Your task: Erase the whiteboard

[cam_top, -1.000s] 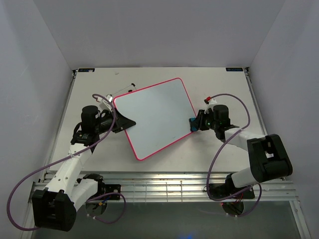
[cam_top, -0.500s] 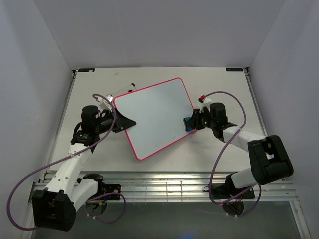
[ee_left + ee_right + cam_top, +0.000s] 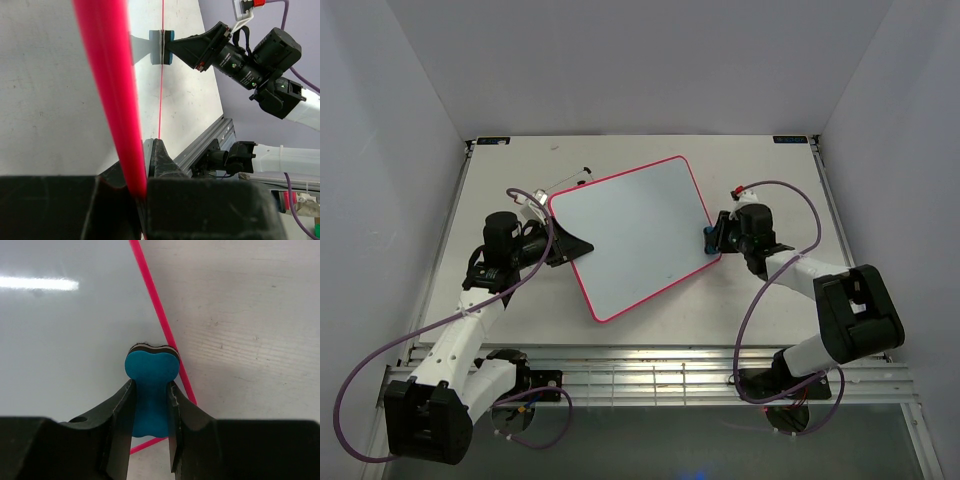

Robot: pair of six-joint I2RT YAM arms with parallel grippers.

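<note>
Blue eraser [image 3: 151,371], pale table [image 3: 770,180]

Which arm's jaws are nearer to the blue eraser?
Right. Jaws of the right arm are shut on the blue eraser at the right edge of the whiteboard; those of the left arm clamp its opposite edge.

The right gripper [image 3: 712,238], carrying the blue eraser [image 3: 151,374], had slid inward over the whiteboard [image 3: 630,235]. It has now drawn back to the board's right edge, slightly higher in the frame.
</note>
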